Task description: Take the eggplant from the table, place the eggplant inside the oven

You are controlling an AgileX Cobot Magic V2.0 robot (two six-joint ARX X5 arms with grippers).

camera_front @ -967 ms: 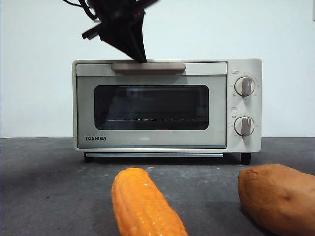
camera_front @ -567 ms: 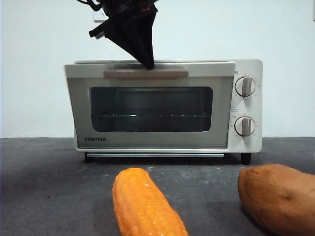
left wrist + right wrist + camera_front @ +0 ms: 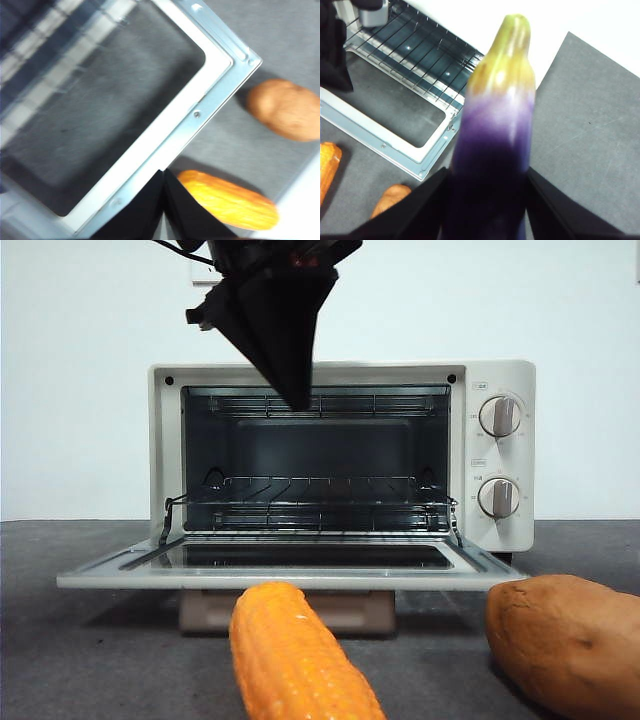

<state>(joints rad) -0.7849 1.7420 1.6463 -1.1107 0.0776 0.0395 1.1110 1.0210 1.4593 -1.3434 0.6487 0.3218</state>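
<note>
My left gripper [image 3: 293,390] hangs jaws-together above the oven [image 3: 340,455], whose door [image 3: 280,565] lies flat open, its wire rack [image 3: 315,490] bare. My right gripper [image 3: 487,200] clamps the eggplant [image 3: 495,135], raised above the table [image 3: 580,130], stem toward the oven. Corn cob [image 3: 295,655] and sweet potato [image 3: 565,640] lie in front.

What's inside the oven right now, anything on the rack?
The oven stands open; its wire rack is bare. The eggplant is outside, clamped in the right gripper. The left gripper hides part of the top.
</note>
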